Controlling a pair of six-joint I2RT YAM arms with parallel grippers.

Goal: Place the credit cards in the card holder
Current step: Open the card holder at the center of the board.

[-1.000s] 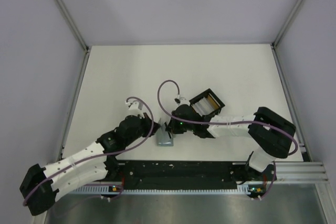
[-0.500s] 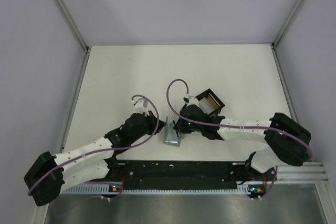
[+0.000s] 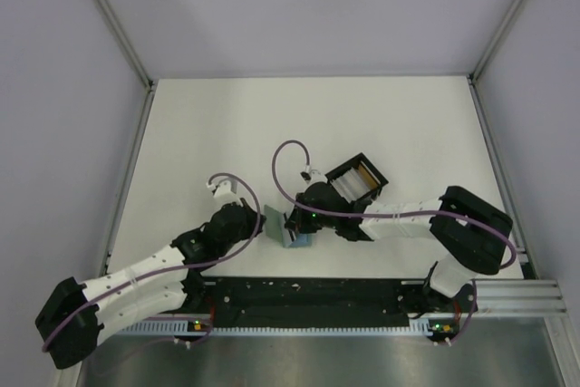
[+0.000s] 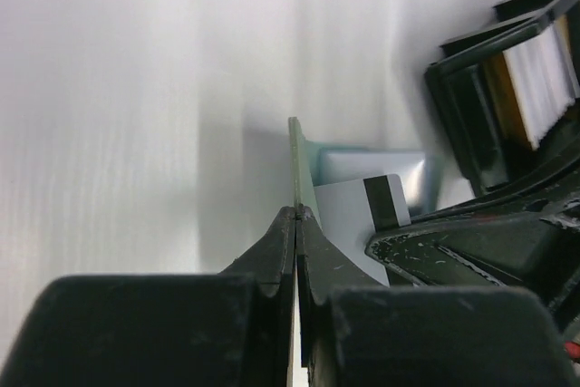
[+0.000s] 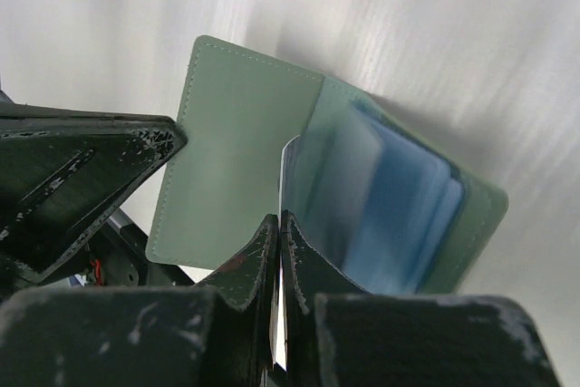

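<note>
- The card holder (image 5: 245, 151) is a small folding wallet with a smooth, matte sage-green skin and a neat line of stitching along its rounded edge; it is spread open between the two grippers, near the front edge of the table (image 3: 208, 133)
- Its lining (image 5: 399, 215) is pale blue-grey, slightly glossy, and stepped into overlapping slots
- One half of the card holder stands up as a flat, thin flap, seen edge-on from the left wrist; the lined half angles away from it, and whether that half touches the table I cannot tell
- A card (image 4: 353, 215), thin, stiff, pale grey-white plastic with a dark stripe across it, sits on the lined side of the card holder, just beside the upright flap, with its far edge at the fold; whether it has entered a slot I cannot tell
- The left gripper (image 4: 297, 213), of scuffed black plastic, has its jaws pinched together on the free edge of the card holder's flap
- The right gripper (image 5: 279, 220) comes in from the other side of the card holder, jaws pressed tight on the card, which shows between them as a thin pale line
- A black box (image 4: 471, 106), square and open-topped with compartments, lies near the card holder on the right arm's side, apart from it
- In it stands a stack of cards (image 4: 535, 65), yellow-orange beside white
- A purple cable (image 3: 288, 156) loops above the right wrist, beyond the card holder
</note>
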